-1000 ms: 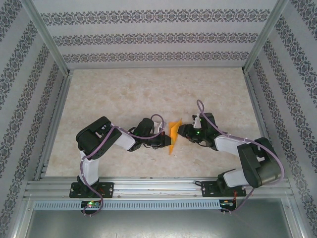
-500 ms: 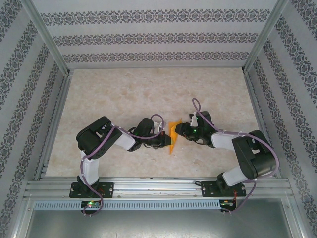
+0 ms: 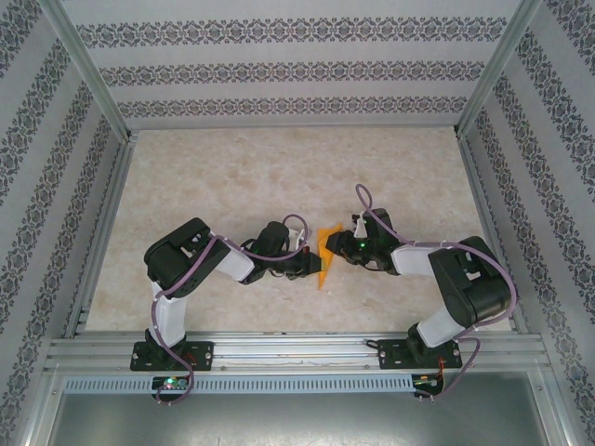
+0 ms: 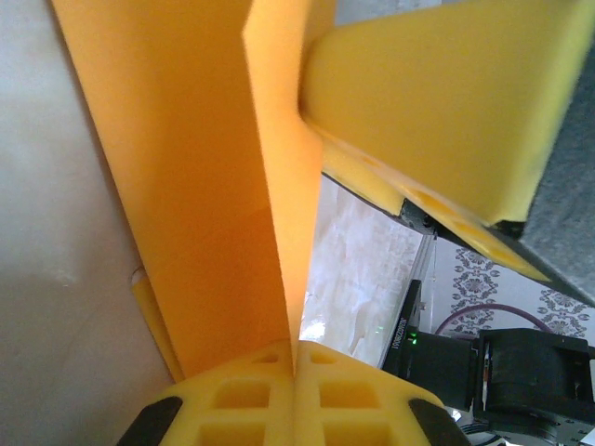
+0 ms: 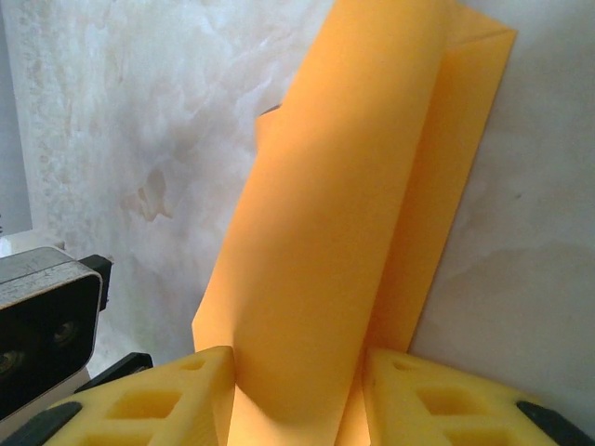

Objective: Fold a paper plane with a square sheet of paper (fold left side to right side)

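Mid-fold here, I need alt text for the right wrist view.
The creased orange square sheet of paper rises between the two yellow jaws of the right gripper, one on each side. Behind it lies the pale marbled table; a dark part of the left arm sits at lower left.

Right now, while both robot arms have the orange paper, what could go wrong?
It could tear: the orange paper is pinched from one side, left jaws shut tight, right jaws part open around it, so pulling apart once both grip would strain it.
The fold could go crooked: between the right jaws the paper bulges in a loose curl, not a flat crease.
It stands on edge, not flat on the table, so it might flop if released.
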Controlling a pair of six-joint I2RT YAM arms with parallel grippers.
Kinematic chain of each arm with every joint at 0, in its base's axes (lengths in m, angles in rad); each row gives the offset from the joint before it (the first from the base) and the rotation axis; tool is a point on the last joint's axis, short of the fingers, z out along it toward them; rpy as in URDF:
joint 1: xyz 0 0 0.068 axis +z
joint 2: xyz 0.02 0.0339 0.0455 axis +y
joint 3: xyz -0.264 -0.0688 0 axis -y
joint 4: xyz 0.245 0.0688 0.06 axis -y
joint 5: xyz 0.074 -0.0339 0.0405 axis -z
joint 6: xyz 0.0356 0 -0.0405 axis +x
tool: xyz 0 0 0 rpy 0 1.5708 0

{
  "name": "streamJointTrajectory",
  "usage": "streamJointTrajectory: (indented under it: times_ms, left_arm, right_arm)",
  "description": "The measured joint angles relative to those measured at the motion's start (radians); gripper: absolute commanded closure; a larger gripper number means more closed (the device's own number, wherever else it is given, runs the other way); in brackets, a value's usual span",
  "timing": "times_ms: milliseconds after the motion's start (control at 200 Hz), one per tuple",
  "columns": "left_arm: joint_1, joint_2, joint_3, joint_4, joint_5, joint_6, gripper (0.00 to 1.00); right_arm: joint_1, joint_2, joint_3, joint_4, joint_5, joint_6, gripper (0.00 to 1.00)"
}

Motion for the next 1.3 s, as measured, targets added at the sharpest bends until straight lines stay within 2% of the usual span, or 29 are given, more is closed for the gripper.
streamJointTrajectory:
  times_ms: [125, 310, 395, 774, 1304]
  left_arm:
    - [0.000, 0.007, 0.000, 0.008, 0.000, -0.006, 0.98]
    - [0.000, 0.011, 0.000, 0.015, 0.000, -0.010, 0.90]
    - [0.003, 0.010, 0.000, 0.014, 0.000, -0.015, 0.82]
    - [0.045, -0.058, -0.002, -0.053, 0.000, 0.023, 0.69]
    - [0.065, -0.025, 0.112, -0.192, 0.000, 0.090, 0.69]
  right_arm:
    - [0.002, 0.008, 0.008, -0.010, 0.003, 0.001, 0.60]
    - [0.002, 0.019, 0.022, -0.034, 0.009, 0.004, 0.62]
    - [0.002, 0.023, 0.026, -0.042, 0.010, 0.005, 0.63]
    - [0.002, 0.027, 0.035, -0.056, 0.010, 0.005, 0.63]
    - [0.002, 0.029, 0.037, -0.061, 0.010, 0.005, 0.63]
